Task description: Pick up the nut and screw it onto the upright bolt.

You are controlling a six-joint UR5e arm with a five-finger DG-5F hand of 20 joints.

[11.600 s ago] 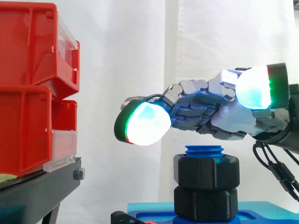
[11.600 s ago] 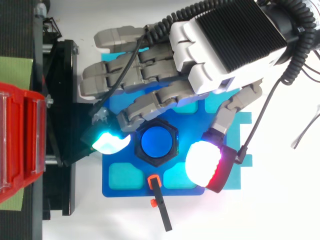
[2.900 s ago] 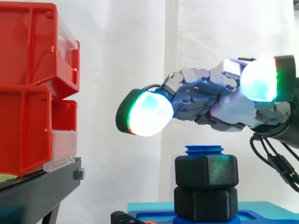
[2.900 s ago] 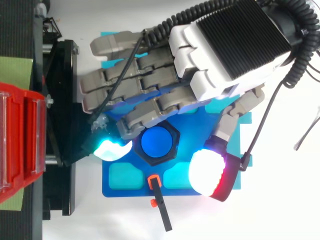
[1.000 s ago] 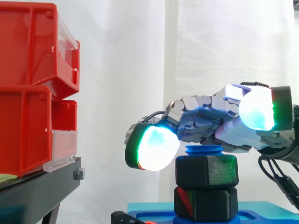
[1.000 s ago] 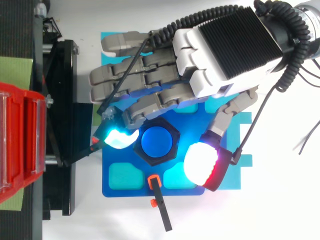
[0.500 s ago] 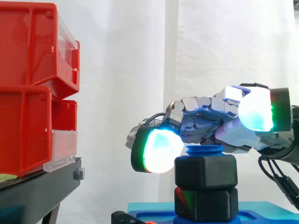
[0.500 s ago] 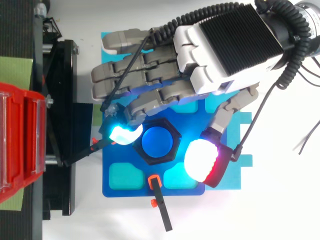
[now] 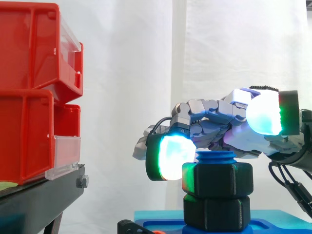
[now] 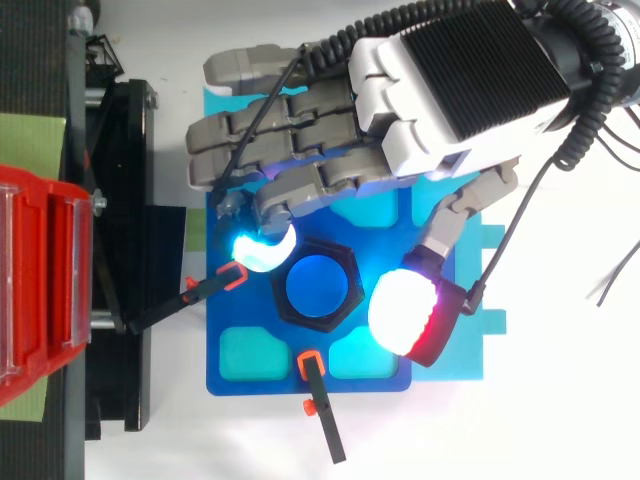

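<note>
My robot hand reaches over the upright bolt, fingers loosely bent and spread wide of the thumb, clamped on nothing. The nut sits on the bolt with the blue threaded tip showing above it, stacked on a second nut just over the blue plate. One glowing fingertip lies against the nut's left face in the side view. My thumb pad hangs just beside the nut's opposite side, higher up and apart from it. Red bins sit on the stand.
</note>
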